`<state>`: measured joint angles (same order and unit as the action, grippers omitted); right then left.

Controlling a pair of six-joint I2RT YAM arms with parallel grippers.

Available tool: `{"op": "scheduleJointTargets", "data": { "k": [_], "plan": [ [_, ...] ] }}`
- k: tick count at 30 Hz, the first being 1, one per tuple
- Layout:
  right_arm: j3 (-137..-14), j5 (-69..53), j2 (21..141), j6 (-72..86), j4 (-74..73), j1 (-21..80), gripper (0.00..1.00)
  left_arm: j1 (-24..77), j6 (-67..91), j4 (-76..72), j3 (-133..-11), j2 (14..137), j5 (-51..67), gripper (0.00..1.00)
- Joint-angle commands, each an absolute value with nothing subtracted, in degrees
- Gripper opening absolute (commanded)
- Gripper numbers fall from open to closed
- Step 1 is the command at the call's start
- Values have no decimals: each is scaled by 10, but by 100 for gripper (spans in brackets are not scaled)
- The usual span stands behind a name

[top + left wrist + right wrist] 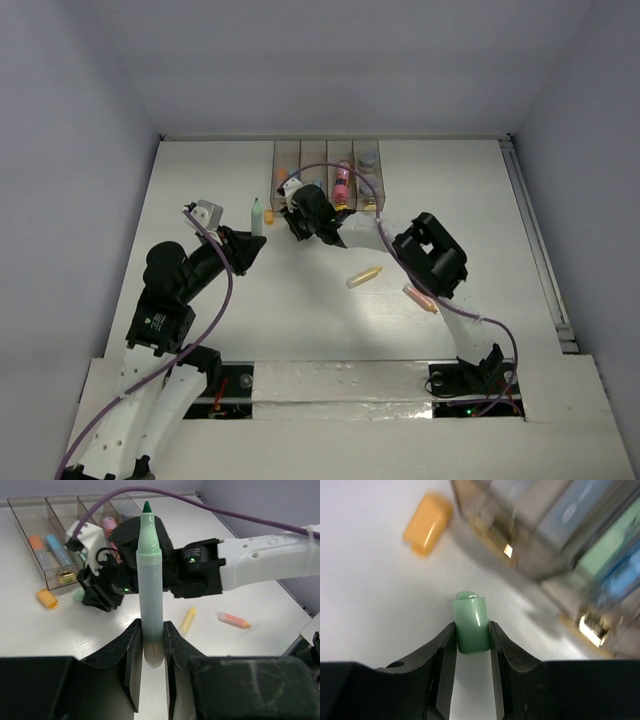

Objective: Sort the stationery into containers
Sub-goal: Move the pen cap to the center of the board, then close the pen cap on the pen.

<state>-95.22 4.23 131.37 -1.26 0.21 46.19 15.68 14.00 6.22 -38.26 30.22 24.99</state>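
My left gripper [150, 647] is shut on the base of an uncapped green marker [150, 580], which points away toward the bins; it also shows in the top view [257, 216]. My right gripper [471, 642] is shut on a green cap [471, 622] just above the table, near the bins' front. The four joined clear bins [327, 150] stand at the back and hold orange, blue and pink markers and a grey-blue piece. An orange cap [427, 523] lies on the table in front of the bins.
A yellow marker [364, 276] and an orange-pink marker [420, 298] lie on the white table near the right arm [430, 255]. In the left wrist view the right arm [260, 562] crosses right behind the green marker's tip.
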Motion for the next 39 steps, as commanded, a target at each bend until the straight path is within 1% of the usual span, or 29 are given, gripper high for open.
{"op": "scheduleJointTargets", "data": {
  "k": [1, 6, 10, 12, 13, 15, 18, 19, 20, 22, 24, 25, 26, 29, 31, 33, 34, 35, 39],
  "plan": [
    [-876, 4, 1246, -5, 22, 465, 5, 156, 134, 30, -397, 304, 253, 0],
    [-745, -54, 1160, -12, 17, 465, 7, 156, 135, 29, -397, 302, 255, 0],
    [-692, -104, 1116, -25, -17, 470, 9, 156, 136, 29, -396, 302, 256, 0],
    [-681, -109, 1107, -36, -41, 476, 12, 156, 138, 30, -396, 301, 255, 0],
    [-672, -100, 1105, -39, -54, 476, 17, 156, 137, 30, -396, 302, 254, 0],
    [-666, -82, 1105, -42, -62, 476, 22, 156, 137, 31, -396, 303, 253, 0],
    [-666, -32, 1106, -42, -70, 476, 38, 156, 137, 30, -396, 306, 253, 0],
    [-668, -19, 1103, -41, -72, 476, 42, 156, 137, 30, -396, 306, 253, 0],
    [-668, -16, 1100, -40, -68, 476, 54, 156, 137, 30, -396, 306, 253, 0],
    [-660, -12, 1080, -36, -59, 476, 61, 156, 138, 32, -394, 305, 253, 0],
    [-650, -9, 1064, -32, -52, 476, 75, 156, 137, 32, -395, 305, 253, 0],
    [-647, -4, 1046, -29, -50, 476, 87, 156, 137, 32, -394, 304, 253, 0],
    [-638, -4, 1036, -24, -49, 476, 92, 156, 137, 32, -395, 305, 252, 0],
    [-623, -6, 991, -11, -43, 476, 98, 156, 136, 31, -395, 304, 252, 0],
    [-611, -14, 970, 18, -44, 489, 97, 156, 136, 32, -396, 304, 252, 0],
    [-601, -46, 948, 52, -41, 497, 91, 156, 136, 31, -396, 303, 253, 0],
    [-597, -68, 945, 69, -40, 503, 86, 156, 137, 32, -396, 302, 253, 0],
    [-589, -114, 945, 87, -33, 503, 79, 156, 138, 30, -396, 302, 253, 0],
    [-560, -166, 963, 152, 22, 521, 79, 156, 138, 30, -396, 302, 253, 0]
  ]
}}
